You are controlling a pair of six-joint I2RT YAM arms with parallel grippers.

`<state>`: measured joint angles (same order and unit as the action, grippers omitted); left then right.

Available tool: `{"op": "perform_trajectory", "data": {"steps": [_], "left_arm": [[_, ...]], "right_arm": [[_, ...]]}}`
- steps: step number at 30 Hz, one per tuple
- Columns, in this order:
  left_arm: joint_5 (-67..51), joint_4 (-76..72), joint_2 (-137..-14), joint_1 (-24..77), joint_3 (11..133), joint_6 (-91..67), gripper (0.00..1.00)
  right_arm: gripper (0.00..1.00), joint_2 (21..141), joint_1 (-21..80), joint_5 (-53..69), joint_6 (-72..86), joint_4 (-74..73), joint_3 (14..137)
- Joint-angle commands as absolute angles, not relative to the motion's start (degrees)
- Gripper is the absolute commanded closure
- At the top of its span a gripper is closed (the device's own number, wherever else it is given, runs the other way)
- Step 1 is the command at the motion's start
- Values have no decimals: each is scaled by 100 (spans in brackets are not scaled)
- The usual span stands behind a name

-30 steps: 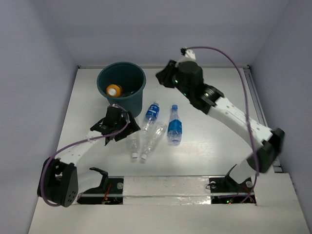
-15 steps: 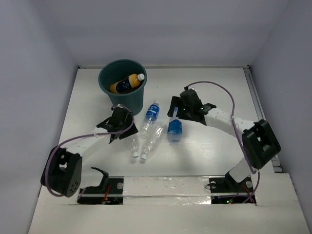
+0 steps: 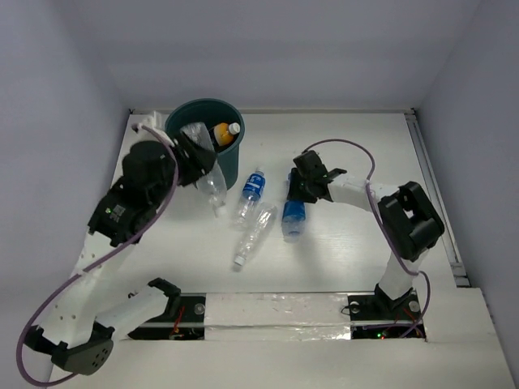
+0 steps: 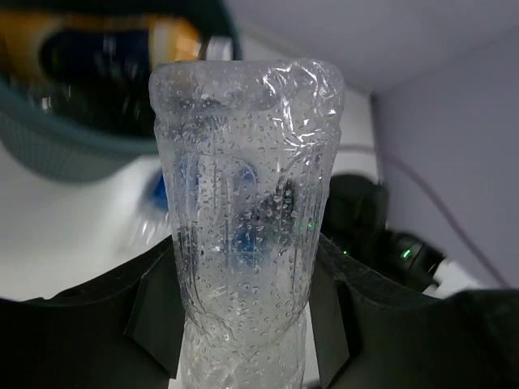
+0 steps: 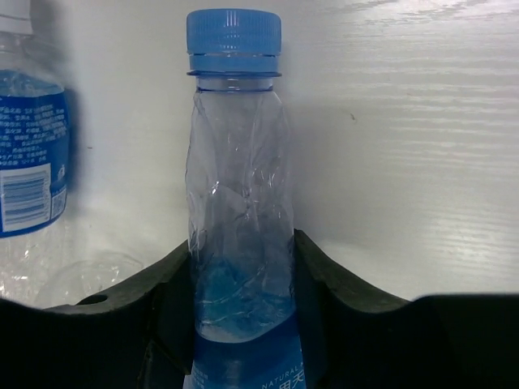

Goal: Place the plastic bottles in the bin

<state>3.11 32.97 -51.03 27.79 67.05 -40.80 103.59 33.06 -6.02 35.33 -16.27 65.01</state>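
Overhead: the left gripper (image 3: 197, 160) clamps a clear unlabelled plastic bottle (image 3: 214, 188) at the 6 o'clock rim of the dark teal round plastic bin (image 3: 173, 121) — lifted off the table since a second ago. An orange bottle (image 3: 222, 134) lies inside.

Left wrist: droplets bead the gripped bottle.

Right wrist: the right gripper (image 5: 241, 247) is closed on a blue-capped clear plastic bottle (image 5: 235, 162) — a blue-labelled clear bottle (image 5: 28, 154) lies at 9 o'clock.

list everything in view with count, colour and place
round plastic bin: one, dark teal-green, table's far left
orange plastic bottle: one, orange, in the bin
raised clear unlabelled plastic bottle: one, transparent, by the bin
lying clear unlabelled plastic bottle: one, transparent, mid-table
loose blue-labelled plastic bottle: one, clear, mid-table
blue-capped plastic bottle: one, clear, right of the others
table: one, white, under everything
left gripper: one, black, shut on the raised bottle
right gripper: one, black, shut on the blue-capped bottle
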Motion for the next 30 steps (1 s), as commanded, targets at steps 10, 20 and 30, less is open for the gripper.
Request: {"op": "perform_trajectory", "data": {"steps": [10,20,30], "left_arm": [[3329,1736,-8267,2366,10573,-2078,65],[4087,-299,-9070,1943,9440,-1064,46],[2728,640,-8140,1811,8938,-2063,1]], "right_arm": [[65,7386,3296,-818,3419,-1784,6283],[65,7565,3296,-299,3665,-1907,8468],[62,9348,3462,-237,4060,-1565,10913]]}}
